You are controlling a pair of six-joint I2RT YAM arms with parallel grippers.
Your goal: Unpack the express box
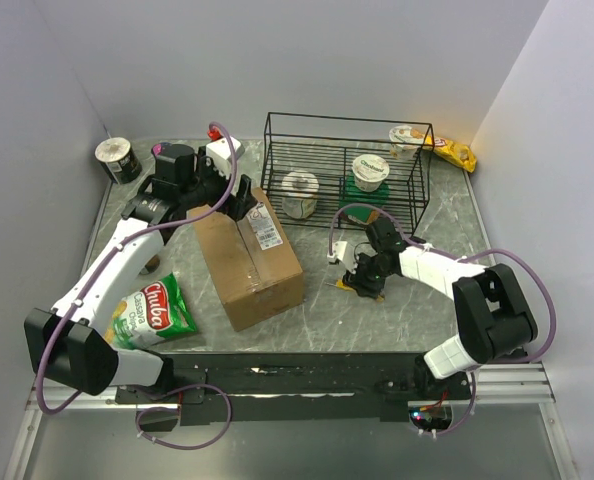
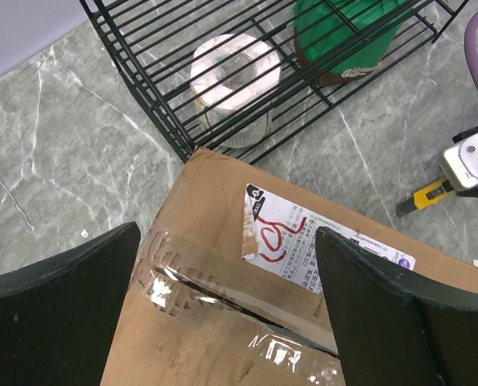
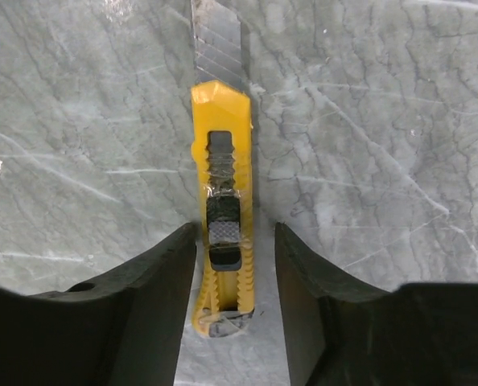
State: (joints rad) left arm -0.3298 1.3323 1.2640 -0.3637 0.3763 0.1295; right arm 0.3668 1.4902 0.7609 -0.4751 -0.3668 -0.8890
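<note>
The express box (image 1: 250,262) lies left of the table's (image 3: 368,121) middle, flaps down, its far end close to the near left corner of the black wire basket (image 1: 417,190). The left gripper (image 2: 228,232) hangs over that far end with its jaws wide apart, touching nothing. The white label (image 2: 319,241) and the taped seam (image 2: 223,293) sit below it, and the seam looks split along part of its length.

Between the box and the table's right edge, the right gripper (image 3: 235,233) straddles a yellow utility knife (image 3: 221,161) lying flat. Its jaws are apart, one on each side of the handle, and a sliver of table shows beside the right one, so nothing is clamped.

The blade (image 3: 219,40) is run out, so a poor grip matters. The jaws flank the handle near its middle, beside the slider, but the knife may still pivot or skate across the smooth table. Pressing on the slider could shift the blade. If the box is not braced, any cutting push could slide it toward the basket.
</note>
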